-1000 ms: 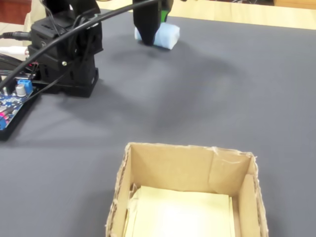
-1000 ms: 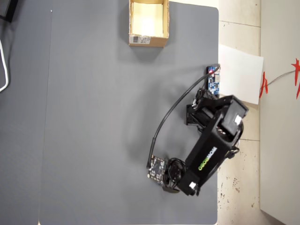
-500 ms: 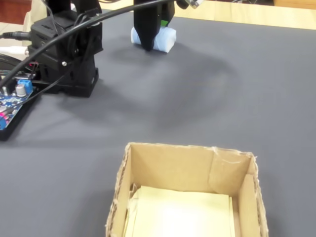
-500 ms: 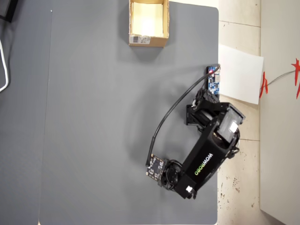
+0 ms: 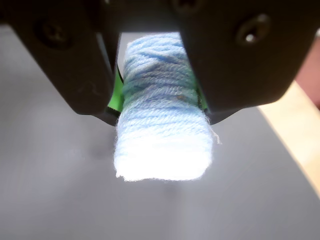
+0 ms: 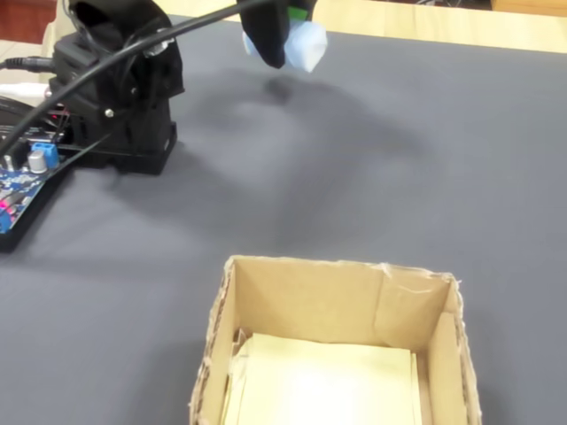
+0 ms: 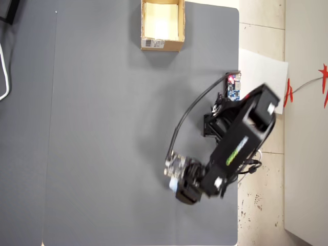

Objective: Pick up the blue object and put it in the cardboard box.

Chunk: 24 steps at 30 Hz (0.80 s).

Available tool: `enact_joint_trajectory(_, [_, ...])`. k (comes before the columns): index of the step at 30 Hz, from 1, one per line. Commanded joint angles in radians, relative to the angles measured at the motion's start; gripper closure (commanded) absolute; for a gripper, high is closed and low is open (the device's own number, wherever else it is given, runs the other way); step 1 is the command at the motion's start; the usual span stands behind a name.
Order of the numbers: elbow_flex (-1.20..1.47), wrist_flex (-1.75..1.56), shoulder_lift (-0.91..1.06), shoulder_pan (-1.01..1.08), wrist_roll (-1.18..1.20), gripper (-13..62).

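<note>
Blue object: the blue object (image 5: 161, 125) is a soft, ribbed pale roll, clamped across its middle and lifted clear of the grey table (image 6: 372, 177); its shadow lies below it in the fixed view.
Gripper: the gripper (image 5: 159, 107) is closed on the roll, one black jaw on each side, with the roll's lower end hanging free beneath the tips.
Cardboard box: the cardboard box (image 7: 162, 44) sits open at the far top of the overhead view, well apart from the arm (image 7: 241, 141) at lower right.
Step in hand: carrying, by my reading.
Doing it well: keep the squeeze steady, travel high enough to clear the box wall, centre over the opening, then let go.
</note>
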Motion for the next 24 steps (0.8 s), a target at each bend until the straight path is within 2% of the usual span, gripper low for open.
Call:
enact_joint_trajectory(1, [-0.014, -0.060, 0.100, 0.048, -0.011, 38.8])
enact_joint_trajectory(14, [0.247, -0.529, 0.400, 0.310, -0.179, 38.8])
enact_joint_trajectory(24, [0.298, -0.805, 0.448, 0.597, -0.221, 38.8])
